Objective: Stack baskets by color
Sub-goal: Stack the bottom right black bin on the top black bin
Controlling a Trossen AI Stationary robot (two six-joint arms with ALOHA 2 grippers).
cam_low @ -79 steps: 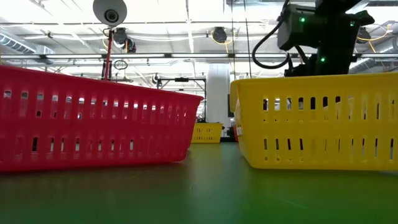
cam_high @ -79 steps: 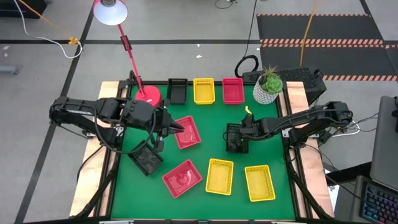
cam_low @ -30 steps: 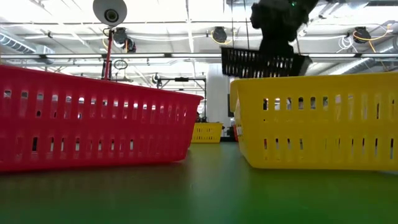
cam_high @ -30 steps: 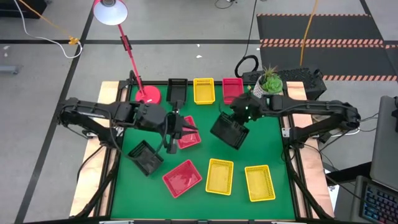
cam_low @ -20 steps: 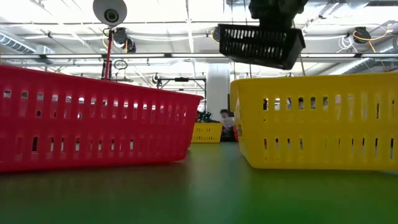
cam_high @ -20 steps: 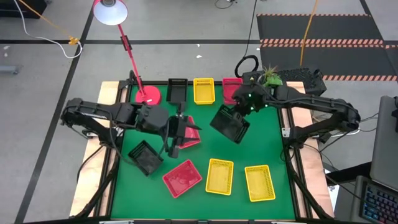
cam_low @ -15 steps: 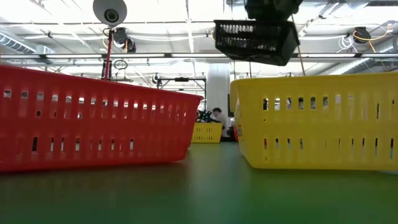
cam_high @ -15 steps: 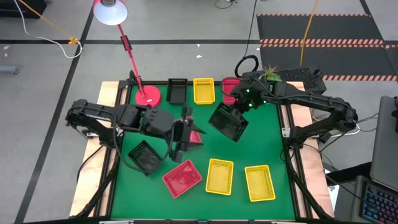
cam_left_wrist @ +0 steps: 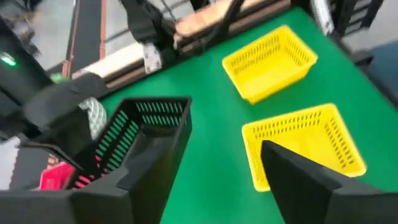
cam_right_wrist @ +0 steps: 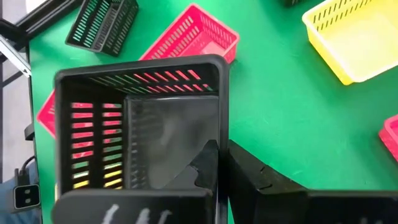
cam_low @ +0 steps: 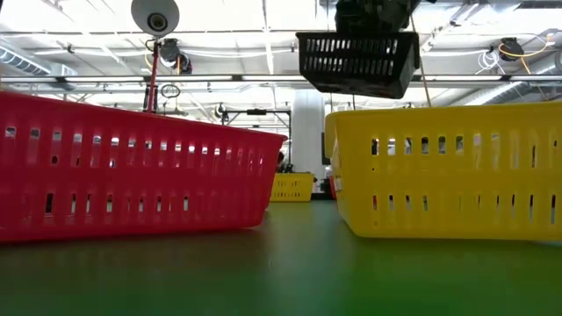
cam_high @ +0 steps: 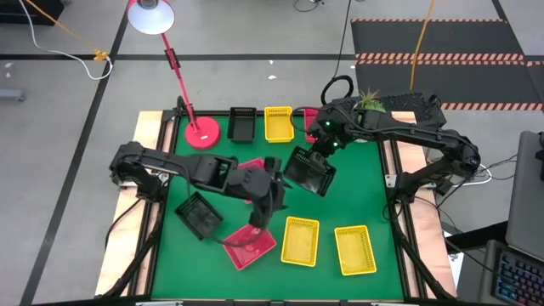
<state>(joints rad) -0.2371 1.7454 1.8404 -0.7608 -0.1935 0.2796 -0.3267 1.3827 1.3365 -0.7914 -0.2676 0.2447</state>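
High view: right gripper [cam_high: 312, 159] clamped on rim of black plastic mesh basket [cam_high: 308, 172], held in air above green table [cam_high: 365, 191] centre. Left gripper [cam_high: 261, 217] jaws spread wide, empty, above green table behind red-pink mesh basket [cam_high: 249, 245] near front edge. Two yellow mesh baskets [cam_high: 299, 240] just beside.
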